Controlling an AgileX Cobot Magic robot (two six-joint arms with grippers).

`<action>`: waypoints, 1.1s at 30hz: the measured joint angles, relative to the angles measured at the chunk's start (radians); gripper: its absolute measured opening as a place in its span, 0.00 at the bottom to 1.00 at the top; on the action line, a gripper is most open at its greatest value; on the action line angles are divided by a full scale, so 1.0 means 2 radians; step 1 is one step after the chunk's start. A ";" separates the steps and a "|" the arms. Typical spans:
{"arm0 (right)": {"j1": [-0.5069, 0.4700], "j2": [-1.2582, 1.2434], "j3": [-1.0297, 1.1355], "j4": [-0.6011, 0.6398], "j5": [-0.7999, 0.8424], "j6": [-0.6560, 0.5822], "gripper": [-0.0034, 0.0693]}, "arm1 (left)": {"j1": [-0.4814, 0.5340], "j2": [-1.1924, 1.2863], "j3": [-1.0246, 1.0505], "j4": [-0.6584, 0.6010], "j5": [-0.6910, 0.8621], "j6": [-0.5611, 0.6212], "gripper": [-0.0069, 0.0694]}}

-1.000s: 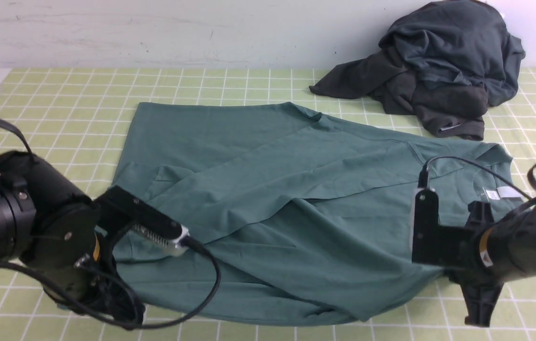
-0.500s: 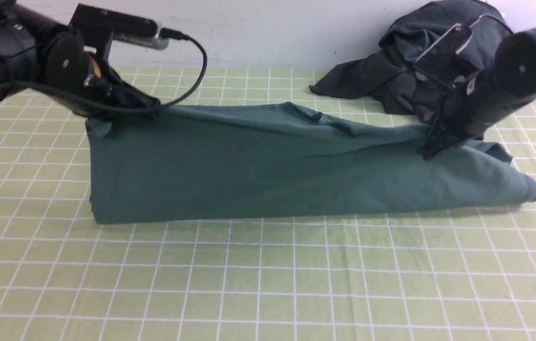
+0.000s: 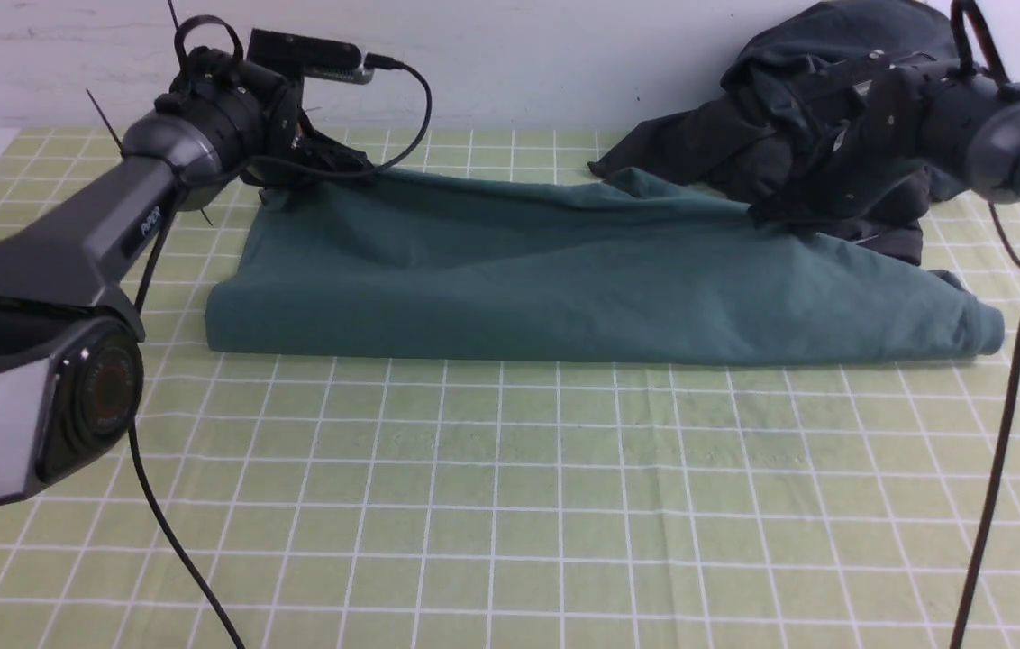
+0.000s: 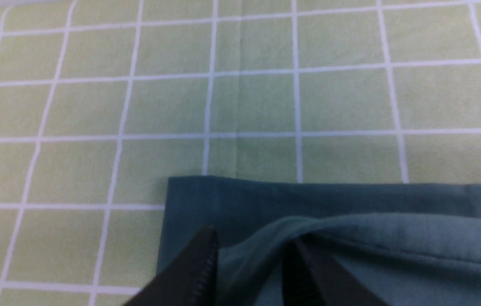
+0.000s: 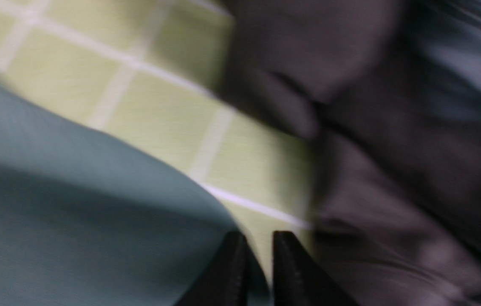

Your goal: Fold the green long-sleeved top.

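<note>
The green long-sleeved top (image 3: 582,279) lies folded in half lengthwise on the checked mat, its fold line toward me. My left gripper (image 3: 341,168) is at the top's far left corner. In the left wrist view its jaws (image 4: 251,244) stand a little apart with a ridge of green cloth (image 4: 351,229) bunched between them, just above the lower layer's hem. My right gripper (image 3: 767,214) is at the far right edge. In the right wrist view its jaws (image 5: 257,244) are nearly closed on the cloth's edge (image 5: 96,212). Neck and label are hidden.
A pile of dark charcoal-grey clothes (image 3: 843,108) lies at the back right, right beside my right gripper and touching the green top; it fills much of the right wrist view (image 5: 393,148). The white wall runs behind the mat's far edge.
Both grippers carried the near edge of the top up and over to the far side, folding it in half. They now sit higher, at the far edge, and the cloth has settled flatter.
</note>
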 joint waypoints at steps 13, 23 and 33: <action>-0.064 -0.056 -0.002 -0.020 0.204 0.018 0.60 | 0.017 -0.077 -0.109 -0.025 0.252 0.156 0.54; -0.134 -0.041 0.056 0.079 0.208 0.018 0.66 | 0.030 -0.278 0.103 -0.158 0.271 0.233 0.09; -0.134 -0.020 0.061 0.117 0.203 -0.004 0.59 | 0.035 -0.495 0.395 -0.138 0.252 0.225 0.09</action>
